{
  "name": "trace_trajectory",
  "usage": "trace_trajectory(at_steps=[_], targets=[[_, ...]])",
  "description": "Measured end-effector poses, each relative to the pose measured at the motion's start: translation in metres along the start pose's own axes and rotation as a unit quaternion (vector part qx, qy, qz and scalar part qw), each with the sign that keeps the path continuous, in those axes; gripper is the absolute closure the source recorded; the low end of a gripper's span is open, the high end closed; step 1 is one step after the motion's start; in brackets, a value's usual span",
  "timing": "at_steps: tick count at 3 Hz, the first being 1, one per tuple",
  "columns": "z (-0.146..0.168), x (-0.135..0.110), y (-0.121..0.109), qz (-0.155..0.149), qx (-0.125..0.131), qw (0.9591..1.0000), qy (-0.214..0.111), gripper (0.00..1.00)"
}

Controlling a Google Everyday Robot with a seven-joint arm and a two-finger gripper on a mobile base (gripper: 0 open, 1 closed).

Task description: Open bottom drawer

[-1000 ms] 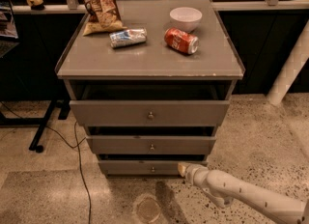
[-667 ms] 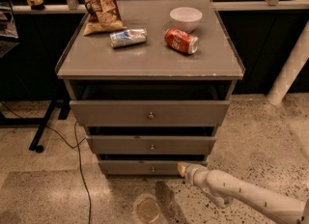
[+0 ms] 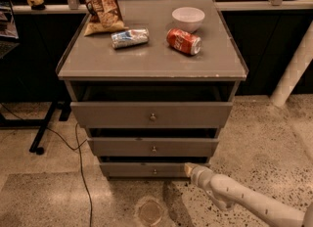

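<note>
The bottom drawer (image 3: 142, 170) is the lowest and slimmest grey front of the three, with a small round metal knob (image 3: 154, 171) at its centre. It stands out a little from the cabinet, with a dark gap above it. My gripper (image 3: 188, 169) is at the end of the white arm that comes in from the lower right. Its tip is at the drawer's front, right of the knob, near the right end of the panel.
The middle drawer (image 3: 152, 147) and the top drawer (image 3: 151, 114) also stand partly open. On the cabinet top lie a chip bag (image 3: 99, 3), a crushed silver can (image 3: 129, 38), a red soda can (image 3: 183, 41) and a white bowl (image 3: 188, 17). A cable (image 3: 80, 172) trails at left.
</note>
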State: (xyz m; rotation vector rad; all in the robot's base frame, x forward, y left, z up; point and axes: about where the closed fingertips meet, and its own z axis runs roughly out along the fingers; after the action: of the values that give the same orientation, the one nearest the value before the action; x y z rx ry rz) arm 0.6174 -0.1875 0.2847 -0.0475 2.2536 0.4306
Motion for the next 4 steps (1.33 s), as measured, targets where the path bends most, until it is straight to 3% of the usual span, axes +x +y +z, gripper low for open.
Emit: trace_trajectory(at_steps=[1,2,3,4], targets=[[0.013,0.005,-0.019,-0.019,-0.001,0.9998,0.003,1.00],[0.027,0.008,-0.032,-0.028,-0.038,0.9986,0.023,1.00],[0.027,0.008,-0.032,-0.028,-0.037,0.9987,0.023,1.00],[0.037,0.008,-0.038,-0.022,-0.012,0.9996,0.014,1.00]])
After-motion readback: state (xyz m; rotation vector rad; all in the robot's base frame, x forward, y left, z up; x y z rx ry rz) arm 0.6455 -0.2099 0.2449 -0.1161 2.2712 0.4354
